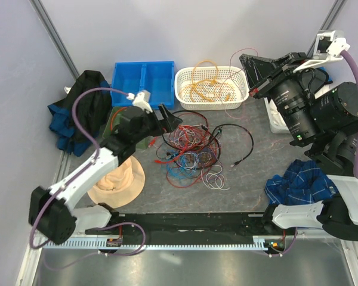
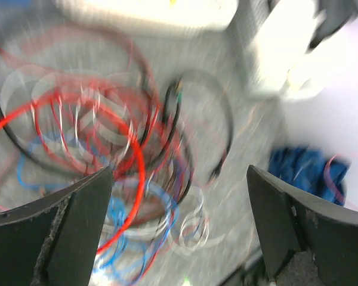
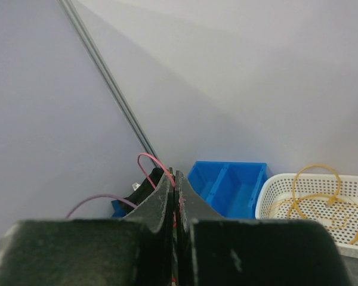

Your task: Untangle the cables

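Grey mottled table top [image 1: 250, 179], seen from the top camera, noted left to right.

- Far left: dark clothing heap [image 1: 83, 104] against the wall. A tan hat [image 1: 116, 182] lies nearer, partly under the left arm.
- Blue bin [image 1: 144, 83] with two compartments stands at the back.
- Left gripper [image 1: 169, 119] hangs over the left rim of the tangle. In the wrist view the left gripper [image 2: 179, 173] has its fingers [image 2: 77, 208] spread wide with nothing between them. That view is motion-blurred.
- Cables [image 1: 188, 149]: the main tangle lies mid-table, in front of the bin and basket. Red, blue, white and black strands are looped through each other. A black cable [image 1: 241, 143] arcs out on the tangle's right side, its plug end on the table. A few white loops lie at the near edge.
- White basket [image 1: 212, 89] sits just right of the bin, with orange-yellow cable [image 1: 206, 83] coiled inside.
- Right gripper [image 1: 249, 65] is raised beside the basket's right end. In its wrist view the right gripper [image 3: 174, 179] has its fingers pressed together, pinching a thin red wire [image 3: 150, 159] that loops out to their left.
- Blue checked cloth [image 1: 298, 182] lies crumpled near the right arm's base.
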`<state>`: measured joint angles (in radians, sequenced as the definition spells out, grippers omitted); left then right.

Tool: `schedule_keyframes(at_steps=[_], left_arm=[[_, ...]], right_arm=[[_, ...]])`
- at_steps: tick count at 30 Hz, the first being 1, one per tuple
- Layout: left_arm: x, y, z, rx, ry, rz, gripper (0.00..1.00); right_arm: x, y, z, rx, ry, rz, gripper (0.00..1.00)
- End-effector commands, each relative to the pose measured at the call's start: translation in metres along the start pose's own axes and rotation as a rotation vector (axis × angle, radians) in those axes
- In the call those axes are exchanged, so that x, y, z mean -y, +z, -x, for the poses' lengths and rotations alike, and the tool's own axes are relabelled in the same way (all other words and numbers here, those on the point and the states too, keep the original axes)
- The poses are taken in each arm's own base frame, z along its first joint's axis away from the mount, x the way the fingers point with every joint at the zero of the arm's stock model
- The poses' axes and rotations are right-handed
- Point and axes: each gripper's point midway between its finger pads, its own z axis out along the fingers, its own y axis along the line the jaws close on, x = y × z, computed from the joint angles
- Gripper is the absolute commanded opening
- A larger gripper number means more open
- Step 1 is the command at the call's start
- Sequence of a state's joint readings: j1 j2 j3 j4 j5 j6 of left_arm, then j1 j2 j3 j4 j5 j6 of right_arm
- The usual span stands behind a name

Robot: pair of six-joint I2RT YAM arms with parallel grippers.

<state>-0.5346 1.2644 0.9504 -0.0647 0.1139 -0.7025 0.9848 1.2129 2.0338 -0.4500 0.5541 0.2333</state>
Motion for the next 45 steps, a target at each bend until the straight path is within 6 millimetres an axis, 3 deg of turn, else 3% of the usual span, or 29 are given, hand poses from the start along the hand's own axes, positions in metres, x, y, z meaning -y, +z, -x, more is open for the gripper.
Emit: schedule_keyframes(at_steps=[1,2,3,4,5,11,15,23,28,34,40,41,43,45], left_arm=[[0.045,-0.062,0.095,0.437,0.065,-0.118,0.99],[0.04,-0.065,0.09,0.468,0.093,-0.137,1.0],[0.048,-0.073,0.094,0.522,0.115,-0.195,1.0],[0.079,-0.103,0.118,0.684,0.139,-0.35,1.0],[0.081,-0.103,0.105,0.673,0.19,-0.403,1.0],[0.148,-0.14,0.094,0.68,0.394,-0.759,1.0],[0.172,-0.155,0.077,0.67,0.478,-0.955,1.0],[0.19,-0.161,0.065,0.629,0.448,-1.134,1.0],[0.203,-0.152,0.051,0.556,0.456,-1.217,1.0],[0.212,-0.13,0.02,0.435,0.46,-1.278,1.0],[0.229,-0.121,-0.017,0.311,0.479,-1.366,0.99],[0.227,-0.112,-0.022,0.283,0.471,-1.352,0.97],[0.225,-0.106,-0.027,0.259,0.474,-1.355,0.81],[0.224,-0.101,-0.031,0.23,0.472,-1.352,0.6]], right_arm=[[0.005,-0.004,-0.012,-0.032,-0.033,-0.006,0.0],[0.007,-0.004,-0.019,-0.047,-0.037,-0.011,0.0],[0.007,-0.004,-0.025,-0.06,-0.039,-0.008,0.0],[0.007,-0.005,-0.029,-0.069,-0.039,-0.005,0.0],[0.008,-0.005,-0.039,-0.091,-0.046,-0.003,0.0],[0.008,-0.009,-0.067,-0.163,-0.022,0.013,0.0],[0.001,-0.011,-0.08,-0.202,0.007,0.048,0.0],[-0.009,-0.014,-0.104,-0.274,0.043,0.099,0.0],[-0.011,-0.012,-0.115,-0.297,0.04,0.105,0.0],[-0.013,-0.01,-0.122,-0.308,0.037,0.113,0.0],[-0.012,-0.008,-0.126,-0.314,0.025,0.111,0.0],[-0.012,-0.008,-0.127,-0.314,0.023,0.112,0.0],[-0.01,-0.008,-0.127,-0.311,0.019,0.106,0.0],[-0.008,-0.011,-0.125,-0.307,0.016,0.104,0.0]])
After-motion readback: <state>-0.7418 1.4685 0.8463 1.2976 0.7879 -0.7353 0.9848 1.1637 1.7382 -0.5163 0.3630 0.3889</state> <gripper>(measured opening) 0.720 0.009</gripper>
